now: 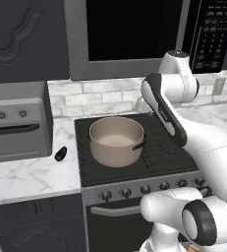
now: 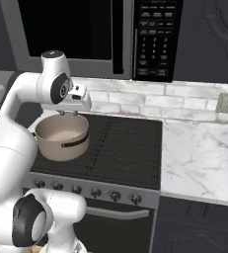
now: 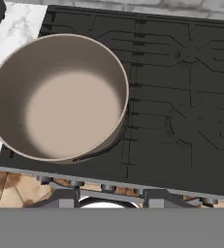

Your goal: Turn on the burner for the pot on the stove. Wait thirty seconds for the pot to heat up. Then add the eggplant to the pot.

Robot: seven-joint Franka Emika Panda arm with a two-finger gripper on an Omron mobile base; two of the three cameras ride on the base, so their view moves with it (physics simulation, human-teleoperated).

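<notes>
The tan pot (image 1: 116, 140) stands on the front left burner of the stove (image 1: 164, 147), its short dark handle toward the front right. From above, the pot (image 3: 60, 97) is empty. The small dark eggplant (image 1: 61, 153) lies on the marble counter just left of the stove. My gripper (image 2: 69, 113) hangs high over the stove's front, to the front right of the pot, pointing down. In the hand view the gripper (image 3: 111, 198) is open, with nothing between its fingers. A row of dark knobs (image 1: 145, 189) runs along the stove's steel front, above the bar handle (image 1: 115, 210).
A grey toaster oven (image 1: 16, 128) sits on the counter left of the eggplant. The microwave (image 2: 91, 29) hangs above the cooktop. Marble counter (image 2: 199, 148) stretches right of the stove, with a wall outlet (image 2: 225, 102) behind it.
</notes>
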